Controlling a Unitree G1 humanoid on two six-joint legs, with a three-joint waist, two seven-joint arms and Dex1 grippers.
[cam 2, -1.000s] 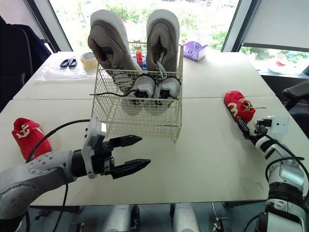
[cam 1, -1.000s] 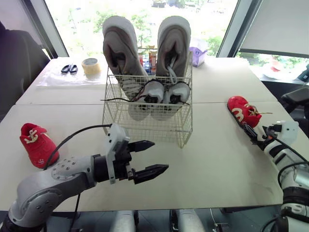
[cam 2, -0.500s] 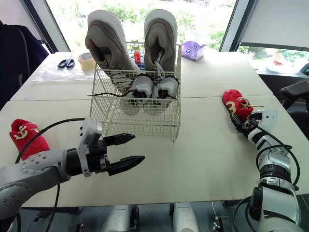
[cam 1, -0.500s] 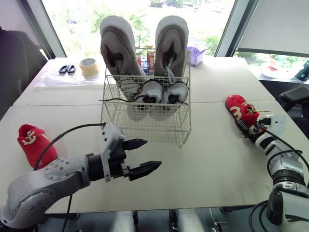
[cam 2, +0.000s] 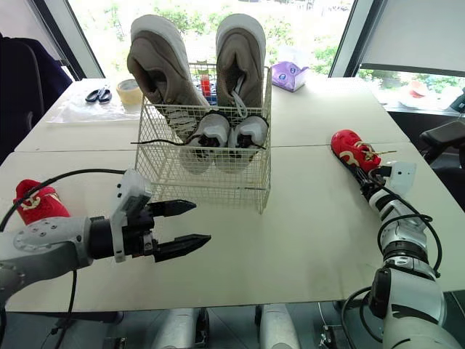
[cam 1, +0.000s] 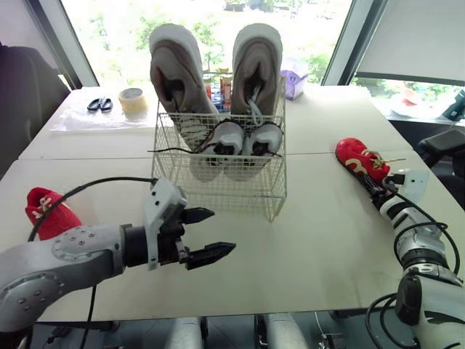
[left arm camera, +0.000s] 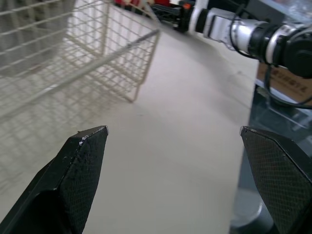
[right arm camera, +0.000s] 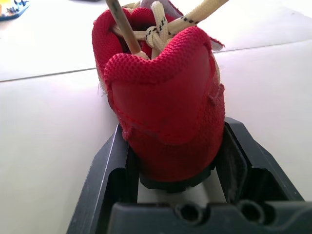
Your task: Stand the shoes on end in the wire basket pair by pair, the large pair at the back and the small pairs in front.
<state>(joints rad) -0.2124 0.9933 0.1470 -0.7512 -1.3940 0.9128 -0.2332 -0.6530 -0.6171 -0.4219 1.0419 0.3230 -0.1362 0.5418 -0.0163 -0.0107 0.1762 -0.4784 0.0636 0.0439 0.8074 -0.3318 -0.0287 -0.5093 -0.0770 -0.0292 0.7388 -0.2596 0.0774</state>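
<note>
Your right end effector (right arm camera: pixel 175 146) is clamped on the heel of the right red shoe (cam 1: pixel 357 158), near the right edge of the bench (cam 1: pixel 327 240). Your left end effector (cam 1: pixel 221 230) hangs wide open before the wire basket (cam 1: pixel 218 185). The left red shoe (cam 1: pixel 49 214) lies at the left edge.

The right gripper (right arm camera: pixel 174 127) is farther forward along the worktop's (cam 1: pixel 327 240) right edge and no longer short of the red shoe (cam 2: pixel 351 148). Its fingers (right arm camera: pixel 105 165) now press on both sides of the heel. The shoe itself sits slightly nearer the far edge than a second ago. The left gripper (cam 1: pixel 222 231) is drawn back a little toward the left edge. Its arm now covers part of the second red shoe (cam 1: pixel 51 218), which was in full sight before.
</note>
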